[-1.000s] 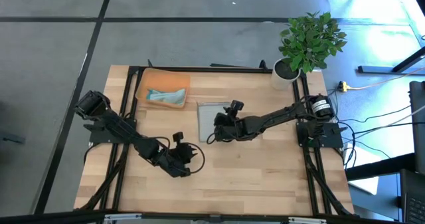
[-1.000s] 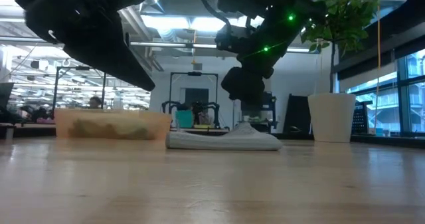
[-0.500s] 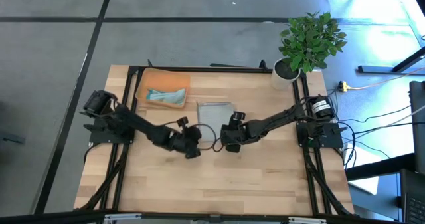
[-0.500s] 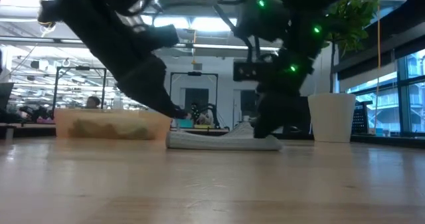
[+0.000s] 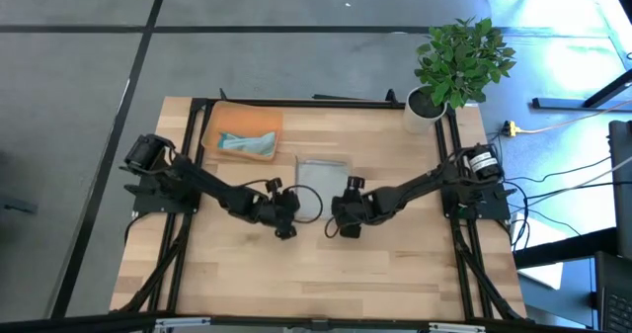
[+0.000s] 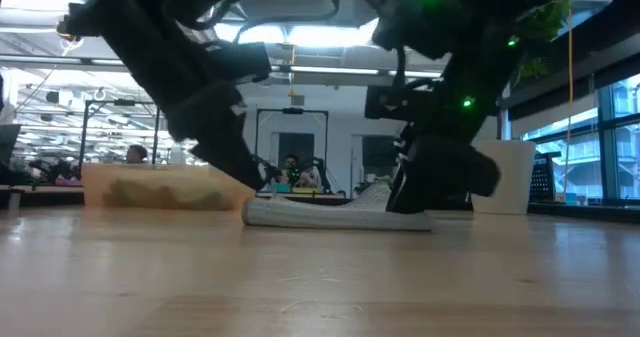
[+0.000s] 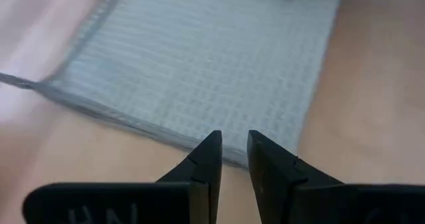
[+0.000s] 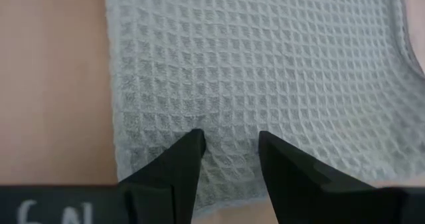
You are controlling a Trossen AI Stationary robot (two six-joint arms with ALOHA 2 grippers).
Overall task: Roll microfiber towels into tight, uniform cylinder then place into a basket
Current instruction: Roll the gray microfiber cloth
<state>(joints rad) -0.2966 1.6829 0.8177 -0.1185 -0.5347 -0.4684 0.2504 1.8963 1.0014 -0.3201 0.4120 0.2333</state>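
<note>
Dark left end effector (image 7: pixel 231 149), fingers w/ a narrow gap, is hovering at the grey-green towel's (image 5: pixel 324 175) near edge. Right end effector (image 8: pixel 229 148), fingers parted, is pressing onto its near corner. Towel is lying flat mid-surface (image 5: pixel 395 264). Teal towel (image 5: pixel 247 142) is sitting in orange basket (image 5: pixel 219 118), far-left.

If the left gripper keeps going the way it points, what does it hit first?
Most likely the near edge of the grey-green towel lying flat just ahead of the left gripper; its narrowly parted fingers look aimed at that hem, though depth is unclear.
</note>
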